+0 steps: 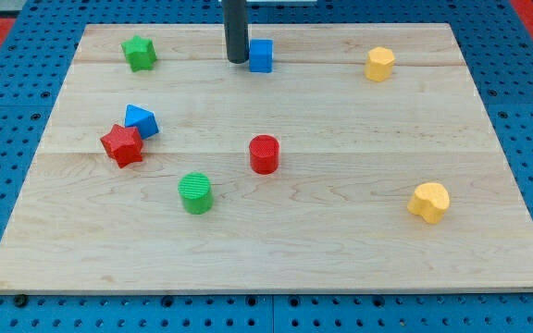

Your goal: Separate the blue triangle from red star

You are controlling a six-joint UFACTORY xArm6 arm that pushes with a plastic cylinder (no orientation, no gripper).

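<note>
Eight blocks lie on the desk (276, 259): two blue, two red, two green, two yellow. My tip (237, 61), a bare rod with nothing to open or shut, rests near the top edge, just left of the blue cube (261, 55). At the view's left, the blue triangle (142, 120) touches the red star (122, 145). Bare wood lies left of and below that pair; the red cylinder (265, 154) and green cylinder (195, 193) stand to its right.

At the frame's left, the blue triangle block (142, 120) touches the red star block (122, 145); my tip (237, 60) stands top centre, just beside the blue cube (261, 55).
</note>
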